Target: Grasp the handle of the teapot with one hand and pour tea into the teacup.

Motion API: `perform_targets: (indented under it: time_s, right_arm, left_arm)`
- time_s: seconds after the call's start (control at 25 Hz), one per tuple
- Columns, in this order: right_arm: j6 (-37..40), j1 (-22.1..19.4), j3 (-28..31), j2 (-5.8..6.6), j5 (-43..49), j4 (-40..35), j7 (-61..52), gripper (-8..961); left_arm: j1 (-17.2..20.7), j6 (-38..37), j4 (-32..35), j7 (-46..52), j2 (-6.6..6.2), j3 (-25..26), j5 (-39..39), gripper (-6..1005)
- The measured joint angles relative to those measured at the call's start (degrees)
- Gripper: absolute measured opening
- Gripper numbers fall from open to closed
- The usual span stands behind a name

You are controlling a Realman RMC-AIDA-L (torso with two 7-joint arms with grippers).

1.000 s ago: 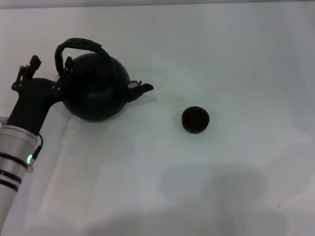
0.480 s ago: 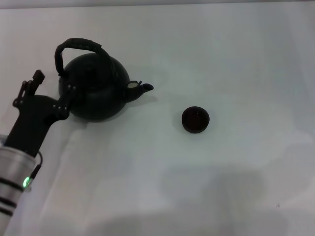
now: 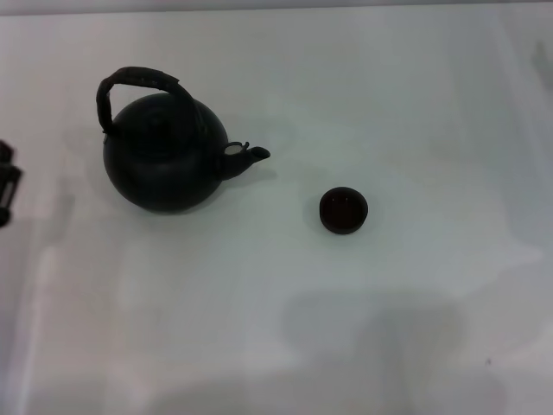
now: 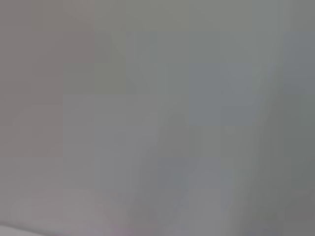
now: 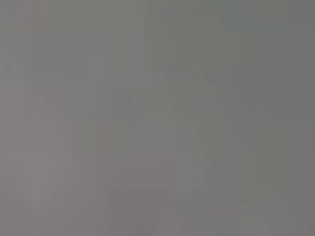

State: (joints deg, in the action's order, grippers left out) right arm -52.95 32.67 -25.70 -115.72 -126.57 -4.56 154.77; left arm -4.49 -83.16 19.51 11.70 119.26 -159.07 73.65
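The teapot (image 3: 164, 156) stands upright on the white table (image 3: 346, 328), toward the left and far side of the head view, its spout (image 3: 251, 155) pointing to the robot's right at the teacup (image 3: 344, 210). The cup sits well apart from the pot, nearer the middle of the table, open side up. The handle (image 3: 138, 80) arches over the lid, free of any grip.

The left gripper (image 3: 7, 183) has pulled back: a second ago it was right against the pot's left flank, with the arm reaching in from the lower left, half a second ago it had drawn a little clear, and now only a dark sliver of it shows at the left edge of the head view (too little to tell whether its fingers are apart or together). Pot and cup lie exactly where they were in both earlier frames.

The right gripper is not in sight in the head view. Both wrist views show only a plain grey blur, with nothing to make out in them.
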Motion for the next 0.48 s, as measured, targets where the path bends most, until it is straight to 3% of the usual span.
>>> perform_targets:
  time_s: [0.24,0.48]
  right_arm:
    - [-0.4,-0.7,-0.8,-0.03,0.0,2.6,0.0,872]
    - [-1.9,-1.9,-0.9,-0.15,0.0,4.5,-0.3,872]
  left_arm:
    - [-4.4,2.6,-5.0,5.1,-0.06,0.0,10.1,833]
    - [-7.8,5.1,-8.6,11.9,-0.08,0.0,12.0,834]
